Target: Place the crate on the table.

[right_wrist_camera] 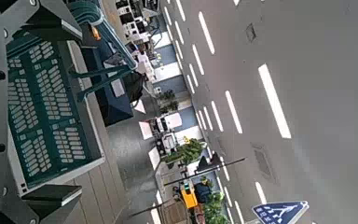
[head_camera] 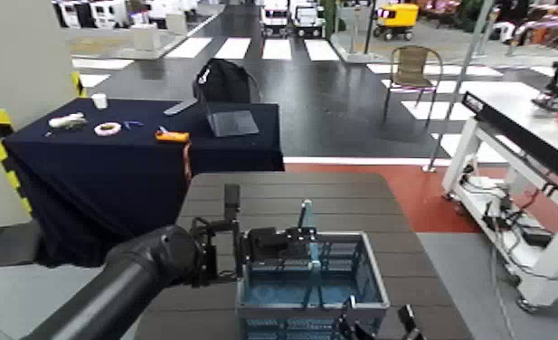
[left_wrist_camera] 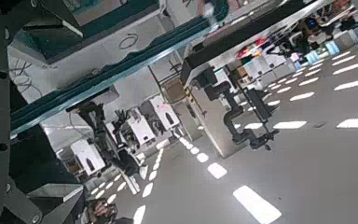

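Basically, the blue-grey lattice shopping basket (head_camera: 380, 277) looks set down on the dark slatted table (head_camera: 391, 212), teal handle (head_camera: 315, 267) upright. L gripper (left_wrist_camera: 81, 112) is by the handle, jaws apart, no grip; R gripper (head_camera: 378, 318) is open too, at the basket's near R side. Main risk: an arm backing off crooked could hook the handle & drag or tip the basket, b/c both are so close. Navy-draped table (head_camera: 146, 190) w/ laptop (head_camera: 235, 124) is beyond on the L, white-framed workbench (head_camera: 508, 194) on the R; neither blocks, prob.
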Robot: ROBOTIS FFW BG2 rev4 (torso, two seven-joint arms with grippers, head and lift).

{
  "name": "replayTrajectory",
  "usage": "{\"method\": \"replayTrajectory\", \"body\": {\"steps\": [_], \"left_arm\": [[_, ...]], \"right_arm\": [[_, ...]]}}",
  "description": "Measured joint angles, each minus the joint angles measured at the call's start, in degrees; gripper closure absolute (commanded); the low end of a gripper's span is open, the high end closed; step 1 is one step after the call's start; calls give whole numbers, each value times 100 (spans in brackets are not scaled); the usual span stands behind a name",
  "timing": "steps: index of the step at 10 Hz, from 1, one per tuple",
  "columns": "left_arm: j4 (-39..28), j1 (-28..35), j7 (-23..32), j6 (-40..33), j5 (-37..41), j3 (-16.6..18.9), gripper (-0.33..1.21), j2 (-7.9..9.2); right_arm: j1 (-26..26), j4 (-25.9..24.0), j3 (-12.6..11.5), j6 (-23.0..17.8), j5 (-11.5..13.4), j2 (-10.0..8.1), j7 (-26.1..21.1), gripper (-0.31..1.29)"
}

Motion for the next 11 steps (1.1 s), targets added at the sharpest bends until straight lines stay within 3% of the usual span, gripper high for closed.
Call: {"method": "replayTrajectory", "body": {"steps": [2, 5, 7, 11], "left_arm": [[-508, 328, 427, -54, -156, 436, 12, 120], [-1977, 1243, 1642, -63, -530, 1625, 12, 361], [-2973, 1900, 2349, -257, -911, 2248, 12, 410], [-4606, 3293, 3641, -1489, -1884, 2806, 12, 359]], "right_arm": [[13, -18, -9, 22, 0, 0, 0, 14], [22, -25, -24, 35, 0, 3, 0, 14], [33, -33, -48, 50, 0, 8, 0, 14], [71, -71, -122, 63, 32, 9, 0, 14]]}}
